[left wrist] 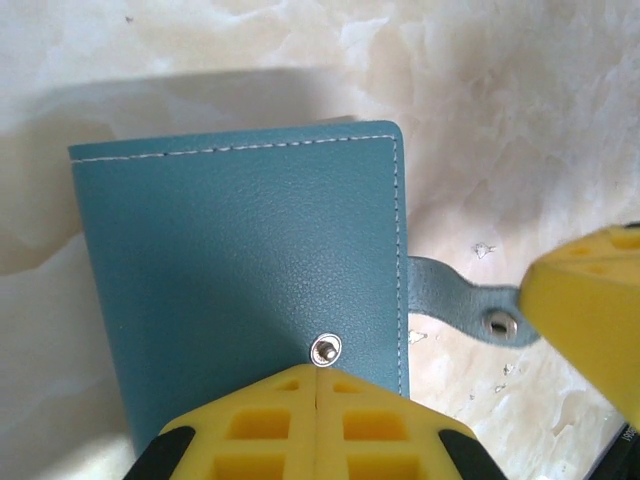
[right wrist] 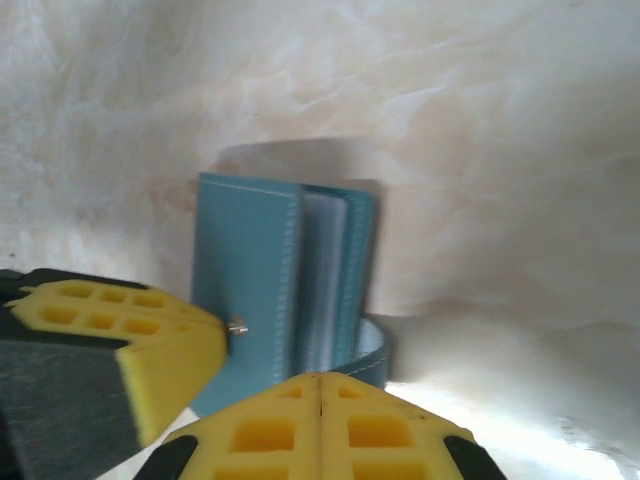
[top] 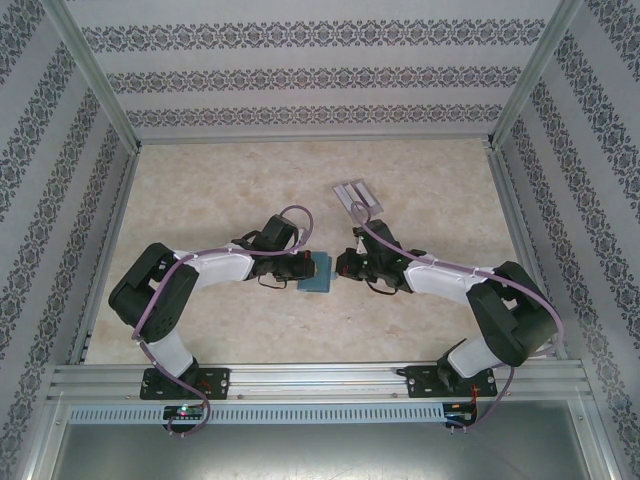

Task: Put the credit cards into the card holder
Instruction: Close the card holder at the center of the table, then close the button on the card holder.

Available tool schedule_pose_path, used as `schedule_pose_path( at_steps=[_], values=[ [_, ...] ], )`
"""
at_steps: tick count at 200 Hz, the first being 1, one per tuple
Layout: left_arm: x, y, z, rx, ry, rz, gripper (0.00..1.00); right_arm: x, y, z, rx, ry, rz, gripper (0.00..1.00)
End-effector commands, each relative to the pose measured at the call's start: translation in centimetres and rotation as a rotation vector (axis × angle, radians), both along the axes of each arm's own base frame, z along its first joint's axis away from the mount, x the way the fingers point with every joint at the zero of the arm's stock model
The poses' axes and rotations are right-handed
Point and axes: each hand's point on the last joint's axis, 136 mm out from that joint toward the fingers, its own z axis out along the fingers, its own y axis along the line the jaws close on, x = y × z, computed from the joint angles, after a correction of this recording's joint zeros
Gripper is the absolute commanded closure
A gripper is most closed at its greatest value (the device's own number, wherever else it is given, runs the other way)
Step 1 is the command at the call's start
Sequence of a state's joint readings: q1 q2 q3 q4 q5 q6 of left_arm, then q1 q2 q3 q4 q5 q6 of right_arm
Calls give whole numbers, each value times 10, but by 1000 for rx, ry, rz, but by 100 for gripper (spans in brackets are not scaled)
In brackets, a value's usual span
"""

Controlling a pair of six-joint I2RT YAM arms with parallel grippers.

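The teal card holder lies on the table between both grippers, its cover folded over and a metal stud showing. My left gripper is shut, with its tips resting on the cover just below the stud. The holder's strap sticks out to the right, and my right gripper is shut on its end. In the right wrist view the card holder is seen edge-on, with pale pockets between its covers. The credit cards are out of view.
A grey-white ridged rack lies behind the right gripper. The marbled tabletop is bounded by patterned walls on three sides and a metal rail at the near edge.
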State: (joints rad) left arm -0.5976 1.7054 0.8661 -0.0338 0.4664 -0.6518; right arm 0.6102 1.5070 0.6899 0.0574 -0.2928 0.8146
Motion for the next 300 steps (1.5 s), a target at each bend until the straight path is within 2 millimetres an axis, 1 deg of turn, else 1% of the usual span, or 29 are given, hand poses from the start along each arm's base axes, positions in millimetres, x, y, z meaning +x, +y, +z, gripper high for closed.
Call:
schedule_pose_path(
  at_steps=[1,22,36,61,70,86,100,116,127,138,152,168,216,245,300],
  values=[
    [-6,4,-12,34,25,-3,100,12,16,12,24,-27,-30,100],
    [-7,4,-16,23,36,11,100,17,28,18,20,-36,-27,100],
    [-7,3,-18,19,48,23,100,20,33,17,7,-42,-26,100],
    [-8,4,-16,13,52,25,100,22,34,2,-13,-10,-46,100],
    [-9,2,-12,-11,54,20,97,22,36,-2,-14,-2,-42,100],
    [-10,1,-3,-57,63,28,88,23,38,-7,-7,6,-39,100],
    [-11,7,5,-67,58,42,85,24,42,-9,1,13,-32,100],
    [-12,18,11,-48,41,65,79,25,45,-11,1,20,-22,100],
    [-11,24,16,-40,21,66,78,24,46,-13,0,26,-20,100],
    [-13,30,16,-22,23,68,79,24,47,-15,7,37,-21,100],
    [-14,37,14,11,18,73,78,24,50,-15,25,48,-15,100],
    [-13,44,6,52,11,81,78,24,54,-14,35,55,0,100],
    [-11,39,-17,55,66,88,78,21,56,-10,31,63,23,100],
    [-11,39,-22,63,82,94,79,18,56,-10,30,68,37,100],
    [-11,40,-28,74,101,101,81,12,59,-22,15,97,57,100]
  ],
)
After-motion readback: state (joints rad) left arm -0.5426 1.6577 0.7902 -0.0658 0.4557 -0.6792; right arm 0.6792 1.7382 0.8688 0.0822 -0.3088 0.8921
